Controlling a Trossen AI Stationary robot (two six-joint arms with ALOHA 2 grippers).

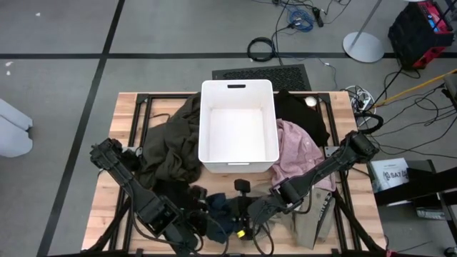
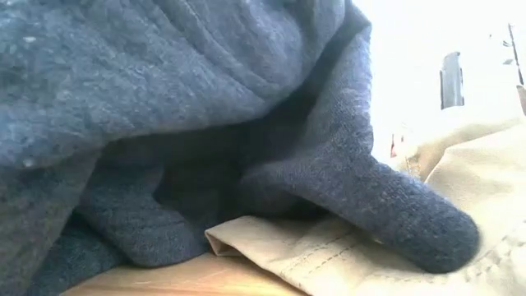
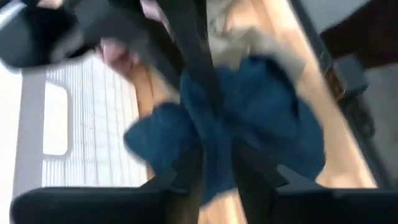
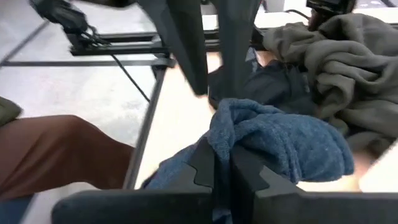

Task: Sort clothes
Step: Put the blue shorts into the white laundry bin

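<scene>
A navy blue garment (image 1: 223,214) is held up bunched over the table's near edge, in front of the white bin (image 1: 239,161). It fills the low view (image 2: 164,107), with part of it in front of a khaki garment (image 2: 460,181). My left gripper (image 3: 217,177) and my right gripper (image 4: 222,171) meet at the garment from either side, and only the right one is shut on it; the left is opening. A dark olive garment (image 1: 175,143) lies left of the bin, partly against its wall. A pale pink one (image 1: 296,150) lies right of the bin, with a black one (image 1: 300,111) behind it. My left gripper is opening around a bunched fold of the navy garment (image 3: 219,149) between its two fingers, coming from the table's left, well above the table. How many layers it has, I cannot tell. The rest of the cloth (image 3: 273,118) hangs slack beyond the fingers above the wood. My right gripper pinches a raised bunch of the navy garment (image 4: 233,134) between its two fingers, coming from the table's right. Several folds bulge above and beyond the fingertips. The rest of the cloth (image 4: 305,149) hangs slack over the table.
The white bin stands mid-table with its open top up. A khaki garment (image 1: 310,221) lies at the near right, under my right arm. The table's near edge is close to both grippers. Beyond the table are floor cables and a metal frame.
</scene>
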